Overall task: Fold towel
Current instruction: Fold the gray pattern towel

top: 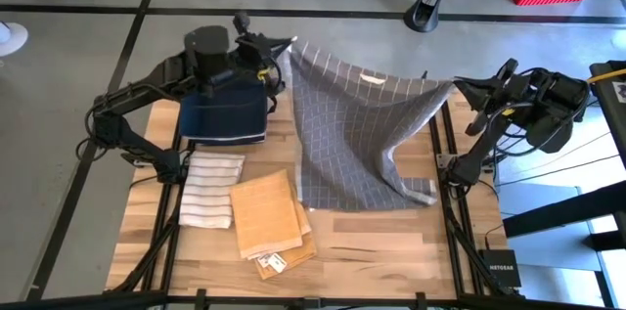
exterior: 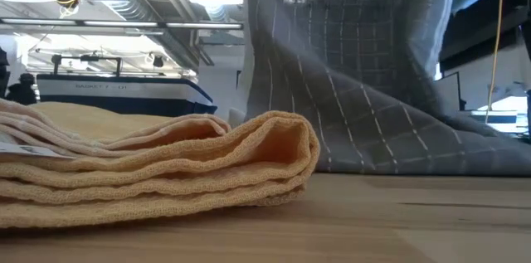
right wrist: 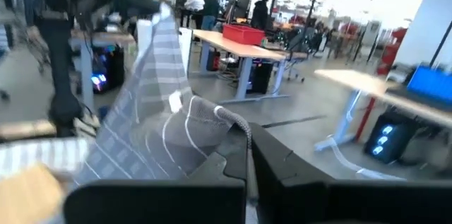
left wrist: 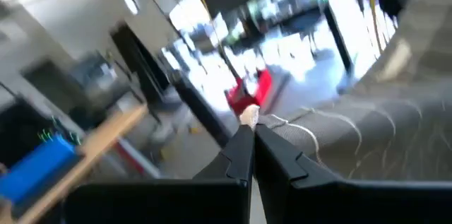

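high view: my left gripper point(top: 284, 56) and right gripper point(top: 460, 85) each pinch a top corner of the grey checked towel point(top: 362, 134), stretched between them, lower edge draped on the table point(top: 391, 251). Striped towel point(top: 210, 188) and tan towel point(top: 266, 214) lie folded alongside, by a navy basket.
low view: tan towel up front, grey one hanging behind.
left wrist view: fingers point(left wrist: 244, 150) pressed tight on the towel's corner.
right wrist view: fingers point(right wrist: 236, 160) clamped on the bunched corner.

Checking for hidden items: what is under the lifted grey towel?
Bare wooden table shows past the grey towel, which both grippers hold up by its corners. Its lower part rests there, hiding whatever is beneath.
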Controlling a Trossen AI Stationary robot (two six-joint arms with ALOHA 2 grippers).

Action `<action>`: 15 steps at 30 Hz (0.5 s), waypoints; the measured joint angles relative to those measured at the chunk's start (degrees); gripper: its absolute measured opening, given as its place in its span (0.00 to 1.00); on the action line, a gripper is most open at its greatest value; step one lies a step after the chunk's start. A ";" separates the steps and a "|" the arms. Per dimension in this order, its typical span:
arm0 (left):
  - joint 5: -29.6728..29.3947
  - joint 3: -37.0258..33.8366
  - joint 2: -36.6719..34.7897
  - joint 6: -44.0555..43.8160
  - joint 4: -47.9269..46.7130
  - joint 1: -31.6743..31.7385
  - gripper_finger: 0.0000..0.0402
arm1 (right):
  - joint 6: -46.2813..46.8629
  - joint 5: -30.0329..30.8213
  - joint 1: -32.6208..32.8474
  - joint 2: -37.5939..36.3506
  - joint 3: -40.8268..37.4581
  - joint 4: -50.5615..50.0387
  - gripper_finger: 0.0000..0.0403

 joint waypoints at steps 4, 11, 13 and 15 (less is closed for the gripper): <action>1.52 0.00 0.00 4.15 9.73 0.81 0.01 | -7.48 -0.08 0.00 0.77 1.72 0.57 0.01; 1.59 0.01 0.26 5.71 10.23 3.49 0.01 | -10.94 -1.00 0.02 0.11 4.49 0.26 0.01; 1.54 0.01 0.56 3.96 7.92 4.47 0.01 | -11.49 -1.77 0.13 -0.12 5.10 0.58 0.01; 2.34 -0.06 0.84 2.62 6.72 4.80 0.01 | -14.42 -2.08 0.13 0.41 6.60 3.89 0.01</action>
